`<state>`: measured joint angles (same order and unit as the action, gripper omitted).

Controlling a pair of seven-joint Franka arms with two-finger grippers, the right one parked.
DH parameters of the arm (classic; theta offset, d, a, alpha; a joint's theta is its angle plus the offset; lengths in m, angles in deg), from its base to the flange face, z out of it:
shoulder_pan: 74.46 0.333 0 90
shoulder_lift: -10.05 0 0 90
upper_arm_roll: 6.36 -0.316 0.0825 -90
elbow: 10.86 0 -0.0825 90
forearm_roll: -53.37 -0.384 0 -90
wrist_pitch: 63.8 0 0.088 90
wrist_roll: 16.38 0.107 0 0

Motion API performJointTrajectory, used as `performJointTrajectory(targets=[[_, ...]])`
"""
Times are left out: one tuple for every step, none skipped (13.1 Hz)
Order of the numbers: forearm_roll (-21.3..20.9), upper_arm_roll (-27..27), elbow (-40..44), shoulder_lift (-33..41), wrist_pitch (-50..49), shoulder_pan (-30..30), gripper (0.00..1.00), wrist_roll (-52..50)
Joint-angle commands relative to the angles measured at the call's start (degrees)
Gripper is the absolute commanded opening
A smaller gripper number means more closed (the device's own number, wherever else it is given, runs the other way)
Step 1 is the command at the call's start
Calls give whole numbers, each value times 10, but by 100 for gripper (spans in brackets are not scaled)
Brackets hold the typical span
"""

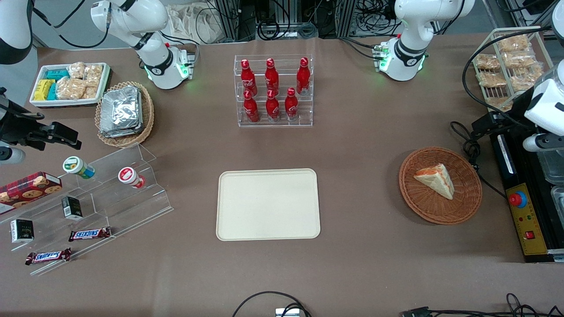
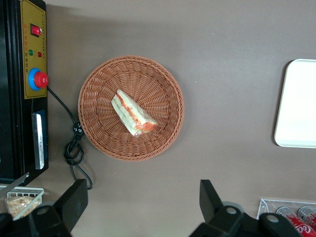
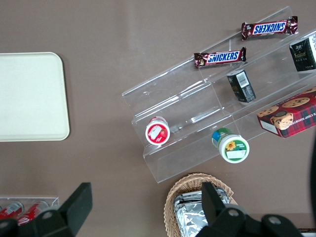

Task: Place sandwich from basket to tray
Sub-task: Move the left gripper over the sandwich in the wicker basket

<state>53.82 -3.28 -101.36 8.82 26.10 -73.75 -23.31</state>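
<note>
While the sandwich point(image 1: 435, 180) lies in the basket point(image 1: 467, 207) at the front view's right, the tray point(image 1: 268, 204) sits mid-frame. Fingers spread apart, the gripper point(image 2: 143, 205) hangs above the bench point(image 1: 352, 149).

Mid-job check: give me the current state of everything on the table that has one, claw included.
sandwich: lying in the basket, not gripped
basket: holds only the sandwich
tray: nothing on it
claw: open, above the table beside the basket, holding nothing
cola bottles: upright in their clear rack, capped
</note>
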Motion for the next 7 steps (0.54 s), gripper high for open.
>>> performJointTrajectory(targets=[[-13,2,22,-8,-14,-4,100,-10],[-14,2,22,-9,-14,-3,100,-9],[-14,1,22,-10,-14,-3,100,-10],[-15,1,19,-10,-14,-2,100,-16],[-15,1,15,-11,-15,-2,100,-31],[-16,1,9,-18,-21,-2,100,-45],[-18,0,-3,-22,-23,-1,100,-65]])
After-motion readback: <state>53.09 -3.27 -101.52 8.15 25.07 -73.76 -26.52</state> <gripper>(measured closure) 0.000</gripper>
